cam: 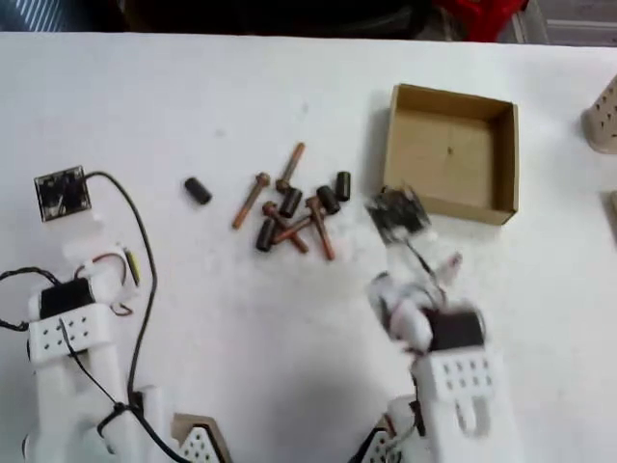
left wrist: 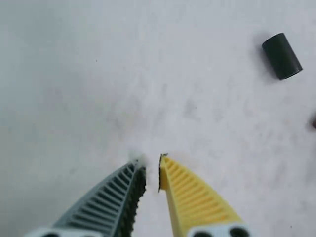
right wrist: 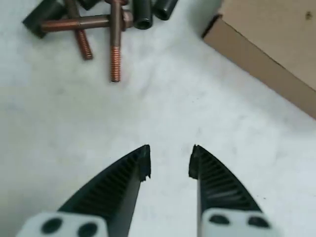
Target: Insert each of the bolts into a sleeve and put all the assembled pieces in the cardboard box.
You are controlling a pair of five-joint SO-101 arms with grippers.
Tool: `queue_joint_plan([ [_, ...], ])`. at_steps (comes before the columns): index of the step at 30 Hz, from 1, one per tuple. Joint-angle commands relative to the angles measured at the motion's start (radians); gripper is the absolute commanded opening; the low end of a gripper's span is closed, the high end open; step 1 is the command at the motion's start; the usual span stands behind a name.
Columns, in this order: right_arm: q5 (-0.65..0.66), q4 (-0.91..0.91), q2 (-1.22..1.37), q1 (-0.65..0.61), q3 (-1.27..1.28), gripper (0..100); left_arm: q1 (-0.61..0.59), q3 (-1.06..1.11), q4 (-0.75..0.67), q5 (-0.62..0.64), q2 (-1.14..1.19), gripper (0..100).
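Several copper bolts [cam: 253,200] and black sleeves [cam: 329,199] lie jumbled mid-table, left of the open cardboard box [cam: 449,205]. One sleeve [cam: 198,190] lies apart, to the pile's left. My right gripper [right wrist: 169,160] hovers open and empty over bare table, with a threaded bolt [right wrist: 115,44] and sleeves [right wrist: 143,12] ahead on one side and the box's wall [right wrist: 256,64] on the other. The left gripper [left wrist: 152,170], grey and yellow, is nearly shut with nothing in it, close to the tabletop; the lone sleeve [left wrist: 282,56] lies ahead of it and off to one side.
A black cable [cam: 145,260] loops over the table beside the left arm [cam: 63,328]. A beige perforated object [cam: 603,121] stands at the right edge. The right arm's base [cam: 453,376] is at the front, below the box. The table's far edge runs along the top.
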Motion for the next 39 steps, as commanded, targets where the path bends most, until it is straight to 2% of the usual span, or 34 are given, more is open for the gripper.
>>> queue_joint_plan([
  [1, -0.229, 0.013, 0.325, -0.199, -0.285, 13.0, 0.007, -0.008, -0.029, 0.011, 0.001, 8],
  [5, -0.446, 0.013, 0.533, -0.337, -0.477, 13.0, 0.007, 0.000, -0.046, 0.011, 0.001, 8],
  [8, -0.506, 0.008, 0.671, -0.404, -0.591, 12.7, 0.007, 0.034, -0.110, 0.011, 0.001, 8],
  [14, -0.644, -0.004, 0.917, -0.493, -0.798, 12.7, 0.007, 0.040, -0.126, 0.011, 0.001, 8],
  [21, -0.698, -0.153, 1.122, -0.524, -0.872, 12.6, 0.008, 0.040, -0.129, 0.011, 0.001, 8],
  [31, -0.704, -0.355, 1.311, -0.518, -0.876, 12.6, 0.010, 0.043, -0.147, 0.011, 0.001, 8],
  [39, -0.704, -0.364, 1.319, -0.486, -0.870, 12.6, 0.012, 0.043, -0.143, 0.011, 0.001, 8],
])
